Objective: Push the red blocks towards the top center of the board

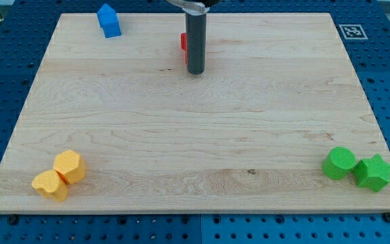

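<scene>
Near the board's top centre, red blocks are mostly hidden behind my tip; no jaws are fitted.

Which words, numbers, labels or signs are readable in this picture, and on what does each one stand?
No readable words or numbers.
One sign only: a black-and-white square marker at the wooden board's top right corner; it is a pattern, with no text.
The blocks carry no labels.
</scene>
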Tool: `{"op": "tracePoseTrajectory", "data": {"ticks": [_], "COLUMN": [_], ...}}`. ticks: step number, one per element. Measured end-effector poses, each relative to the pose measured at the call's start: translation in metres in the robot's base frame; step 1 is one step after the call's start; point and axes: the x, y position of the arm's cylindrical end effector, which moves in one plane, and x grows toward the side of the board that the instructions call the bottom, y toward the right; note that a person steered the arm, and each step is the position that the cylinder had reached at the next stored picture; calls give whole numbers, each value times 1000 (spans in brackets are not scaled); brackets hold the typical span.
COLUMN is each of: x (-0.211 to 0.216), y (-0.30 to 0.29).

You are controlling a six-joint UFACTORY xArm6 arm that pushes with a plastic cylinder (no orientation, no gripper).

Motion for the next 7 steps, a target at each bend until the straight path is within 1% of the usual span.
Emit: {"op": "tracePoseTrajectory", "data": {"ticks": [2,5,6,7], "x": [-28,-55,-56,-44], "y": [0,-2,-2,6]}}
